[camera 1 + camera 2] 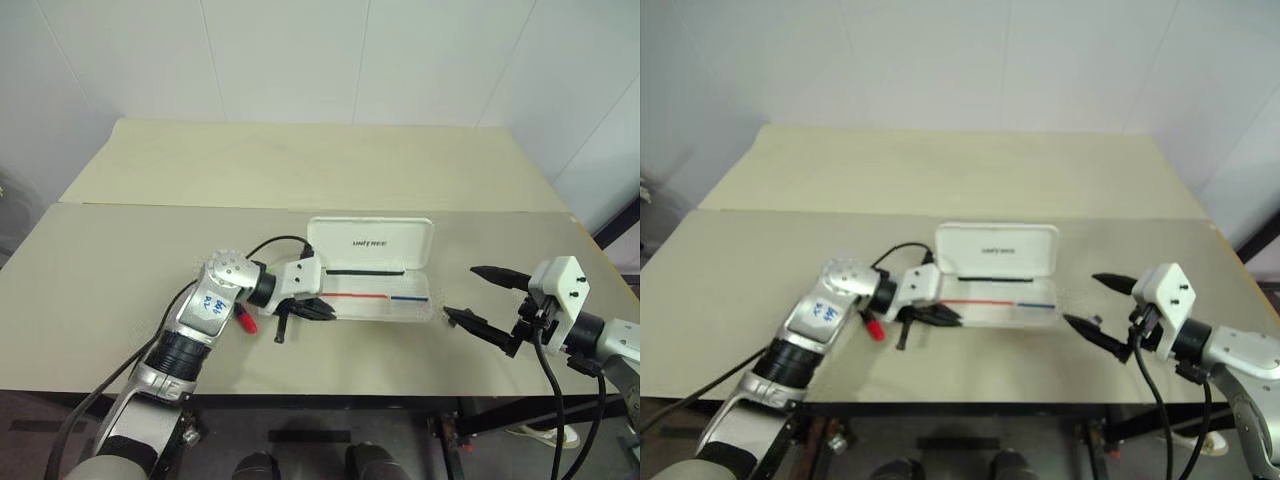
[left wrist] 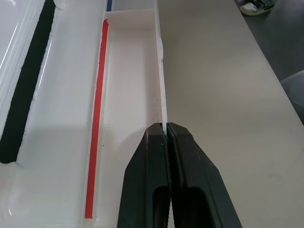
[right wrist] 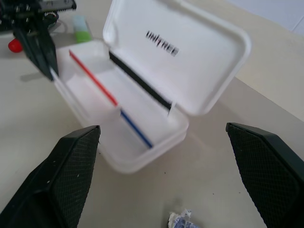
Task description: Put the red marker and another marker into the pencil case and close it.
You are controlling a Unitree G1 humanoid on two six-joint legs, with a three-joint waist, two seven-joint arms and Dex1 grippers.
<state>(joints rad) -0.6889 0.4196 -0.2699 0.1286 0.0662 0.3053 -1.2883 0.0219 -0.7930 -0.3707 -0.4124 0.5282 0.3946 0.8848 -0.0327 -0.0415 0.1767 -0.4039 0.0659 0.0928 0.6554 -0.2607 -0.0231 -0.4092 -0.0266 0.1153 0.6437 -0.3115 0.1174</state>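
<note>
Gaping pencil case (image 1: 380, 290), tray bare

Red marker (image 1: 246, 321) mostly hidden under left forearm, only red end visible; green highlighter (image 3: 81, 28) partly blocked by pencil case (image 3: 142, 147) wall; small crumpled scrap (image 3: 180, 221) cut by frame edge, too blurred to identify; lid lettering too small in head views.
</note>
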